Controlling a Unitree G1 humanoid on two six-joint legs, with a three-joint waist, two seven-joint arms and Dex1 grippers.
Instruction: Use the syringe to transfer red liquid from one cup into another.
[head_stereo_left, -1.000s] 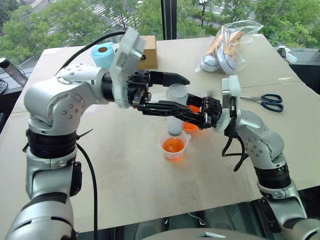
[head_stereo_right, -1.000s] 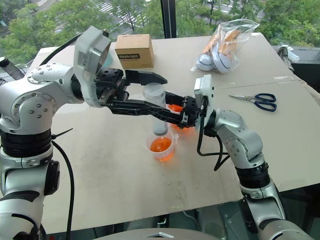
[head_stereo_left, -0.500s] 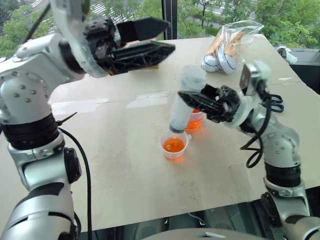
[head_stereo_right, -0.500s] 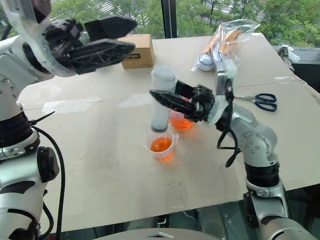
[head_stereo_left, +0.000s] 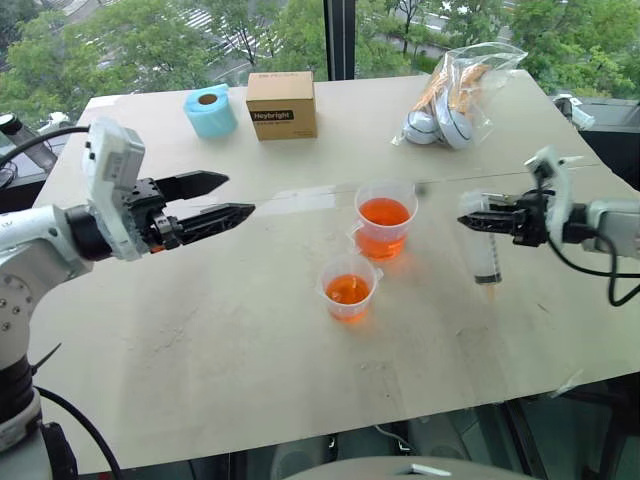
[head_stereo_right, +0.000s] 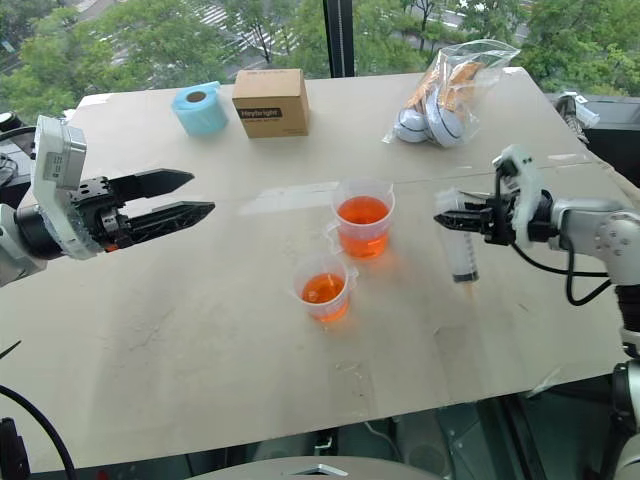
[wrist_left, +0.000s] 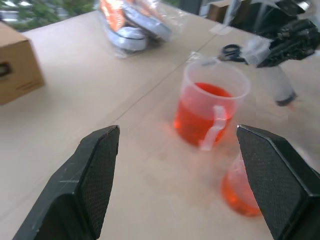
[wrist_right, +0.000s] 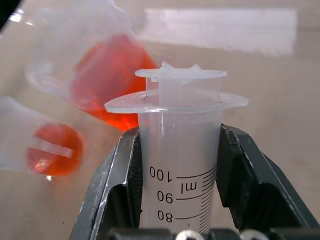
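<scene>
Table (head_stereo_left: 200, 330) carries everything, no spill visible. Larger cup (head_stereo_left: 385, 219) of red liquid (head_stereo_left: 385, 211) sits between the two hands, well apart from each; smaller cup (head_stereo_left: 349, 288) just in front of it, nearer the robot, also holding red liquid. Left gripper (head_stereo_left: 226, 198) off to the cups' left, fingers spread wide, holding nothing, pointing toward the cups. Right gripper (head_stereo_left: 489, 219) to the cups' right, fingers pressed onto the syringe (head_stereo_left: 485, 252) barrel near its flange; the syringe hangs tip-down below the hand, above the table, touching no cup. Plunger looks pushed fully in, barrel looks empty. Likely step: carrying the syringe away or setting it down; can't tell which. To do well: keep it vertical so the tip doesn't drip, lower gently, hold the grip firm, steer wide of both cups.
</scene>
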